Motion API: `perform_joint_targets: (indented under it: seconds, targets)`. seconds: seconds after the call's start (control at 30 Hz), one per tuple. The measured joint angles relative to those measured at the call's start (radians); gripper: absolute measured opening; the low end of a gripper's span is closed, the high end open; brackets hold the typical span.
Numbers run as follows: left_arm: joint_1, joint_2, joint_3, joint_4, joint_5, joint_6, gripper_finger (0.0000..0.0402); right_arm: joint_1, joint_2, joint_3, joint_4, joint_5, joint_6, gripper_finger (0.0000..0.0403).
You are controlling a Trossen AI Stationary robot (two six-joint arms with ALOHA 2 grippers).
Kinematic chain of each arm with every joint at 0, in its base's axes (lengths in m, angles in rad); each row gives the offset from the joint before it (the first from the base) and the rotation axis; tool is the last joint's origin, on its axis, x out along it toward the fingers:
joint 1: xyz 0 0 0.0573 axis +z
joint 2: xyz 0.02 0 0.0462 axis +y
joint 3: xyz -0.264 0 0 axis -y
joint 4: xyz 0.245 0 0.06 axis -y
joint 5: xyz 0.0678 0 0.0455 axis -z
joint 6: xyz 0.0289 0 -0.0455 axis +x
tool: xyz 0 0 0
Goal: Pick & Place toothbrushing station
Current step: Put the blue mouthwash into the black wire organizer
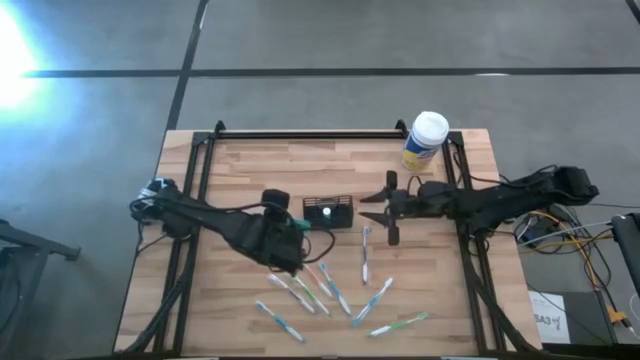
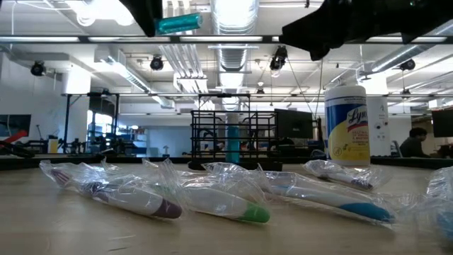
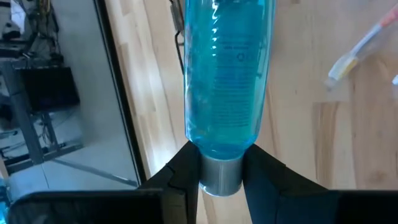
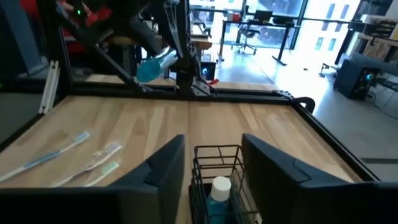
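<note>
wooden slatted table (image 1: 250,160), black wire toothbrushing station (image 4: 217,177), clear-wrapped toothbrushes (image 1: 365,255)

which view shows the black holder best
The right wrist view: the toothbrushing station sits close between the right gripper's open fingers, its wire bars and a white-capped bottle inside clear. The high view shows it small from above. The low view shows only distant bars, the left wrist view nothing.

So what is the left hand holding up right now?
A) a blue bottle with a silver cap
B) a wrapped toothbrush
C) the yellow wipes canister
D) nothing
A: the left wrist view shows the left hand clamped on the silver cap of a blue bottle.
</note>
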Motion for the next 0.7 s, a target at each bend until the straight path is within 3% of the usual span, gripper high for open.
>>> perform_joint_targets:
  seconds: [0.27,0.7]
  targets:
    - [0.001,0.016,0.024,0.000,-0.024,0.025,0.0091,0.000,0.035,0.038,-0.002,0.000,-0.013,0.0221]
    - [0.003,0.012,0.024,0.000,-0.068,0.020,0.0091,0.000,0.033,0.031,0.001,0.000,0.007,0.0233]
